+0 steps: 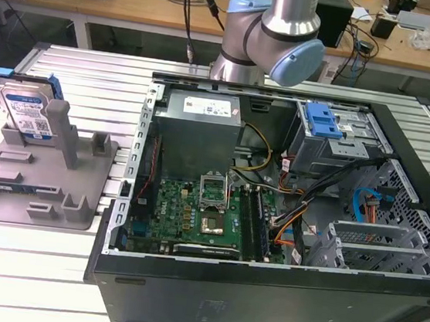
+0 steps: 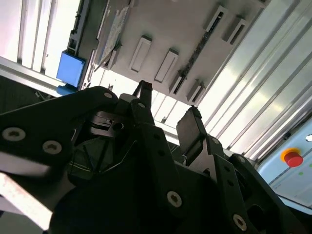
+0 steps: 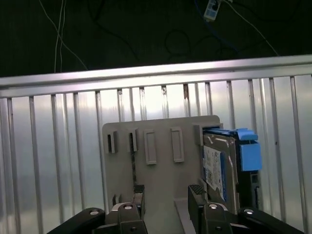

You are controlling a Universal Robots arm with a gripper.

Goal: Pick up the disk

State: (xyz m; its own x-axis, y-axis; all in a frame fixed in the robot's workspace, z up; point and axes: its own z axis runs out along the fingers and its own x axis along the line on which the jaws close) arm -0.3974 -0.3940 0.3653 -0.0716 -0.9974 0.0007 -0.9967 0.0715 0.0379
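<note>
First wrist view: my fingers [image 3: 197, 194] spread, empty, near disk [image 3: 217, 168] on edge in fixture [image 3: 161, 168]. Risk I judge: off-line closing strikes fixture post, tips disk.

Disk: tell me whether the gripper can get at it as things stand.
Probably yes. The disk stands on edge in the grey fixture with its upper part exposed, and the open gripper hangs close beside it with nothing between them.

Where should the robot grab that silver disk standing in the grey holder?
Probably from above, pinching its two flat faces near the top edge. The disk stands on edge in the grey holder, so its upper part sticks up free and thin.
</note>
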